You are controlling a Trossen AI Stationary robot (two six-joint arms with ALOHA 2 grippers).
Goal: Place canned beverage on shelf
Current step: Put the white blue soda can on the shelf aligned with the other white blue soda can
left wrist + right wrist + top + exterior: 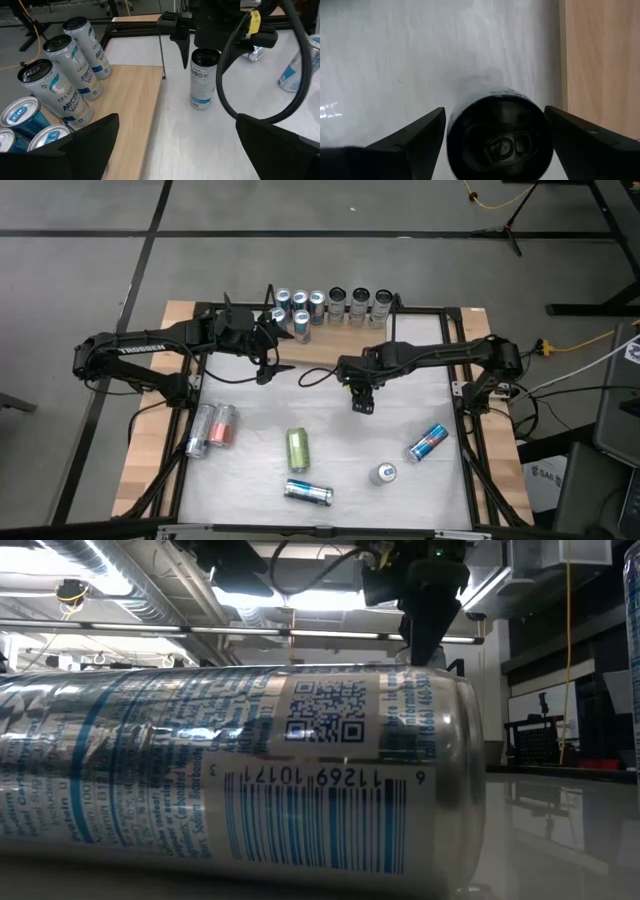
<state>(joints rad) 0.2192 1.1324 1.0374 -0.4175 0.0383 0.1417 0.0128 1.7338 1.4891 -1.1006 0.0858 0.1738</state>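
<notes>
A white can with a black top [203,80] stands upright on the white table mat, just off the shelf's near edge. My right gripper [495,111] is above it, pointing down and open. Its fingers [182,52] stand on either side of the can's top [500,135], with a gap showing on one side. The shelf [330,345] is a light wooden board at the table's far edge, and several cans [330,305] stand on it. My left gripper [273,370] hovers open over the shelf's left part with nothing between its fingers.
Loose cans are on the mat. A red and a silver one [212,428] lie at the left, a green one [298,447] in the middle and a blue one [307,493] near the front. An upright one [384,473] and a blue-red one [428,442] are at the right.
</notes>
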